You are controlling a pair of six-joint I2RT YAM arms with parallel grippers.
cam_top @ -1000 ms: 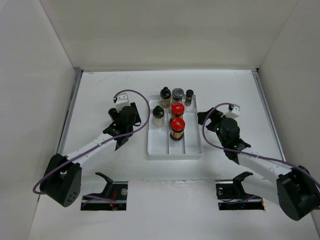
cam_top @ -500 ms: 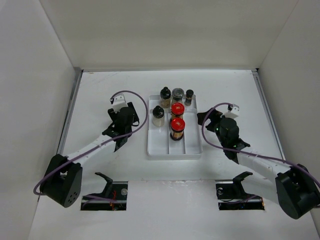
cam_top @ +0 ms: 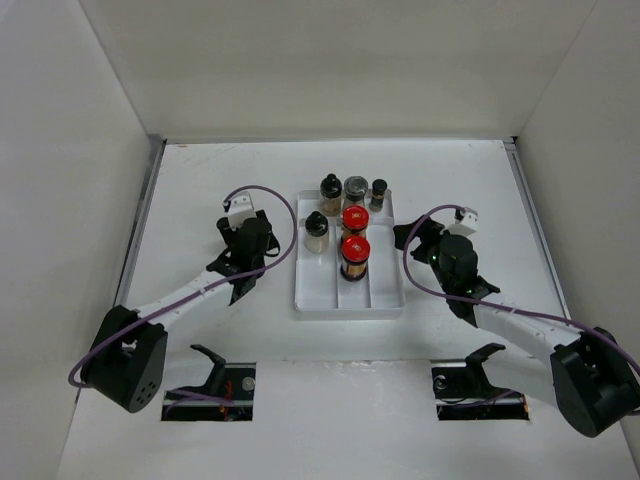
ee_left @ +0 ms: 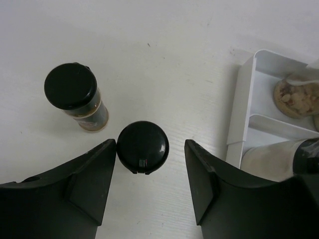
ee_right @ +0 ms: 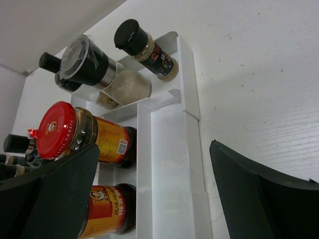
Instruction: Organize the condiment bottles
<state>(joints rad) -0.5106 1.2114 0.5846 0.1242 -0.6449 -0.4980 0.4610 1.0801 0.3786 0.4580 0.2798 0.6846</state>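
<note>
In the left wrist view two black-capped condiment bottles stand on the table left of the white tray (ee_left: 238, 114): one (ee_left: 71, 88) farther off, one (ee_left: 143, 147) between the tips of my left gripper (ee_left: 150, 143). Those jaws are open; the left finger is at the cap's edge and a gap shows on the right. In the top view my left gripper (cam_top: 247, 243) hides both bottles. The tray (cam_top: 345, 300) holds two red-capped amber bottles (cam_top: 355, 218) (cam_top: 354, 250), a grey-lidded one (cam_top: 355, 188) and three black-capped ones. My right gripper (ee_right: 153, 147) hangs wide open just right of the tray, holding nothing.
White walls close in the table on the left, back and right. The tray's right channel (ee_right: 174, 164) has one small black-capped bottle (ee_right: 144, 47) at its far end. Two cut-outs (cam_top: 210, 385) lie at the near edge by the arm bases.
The left jaws have drawn closer together around the black cap, and the left wrist has shifted slightly. The right arm has barely moved.
</note>
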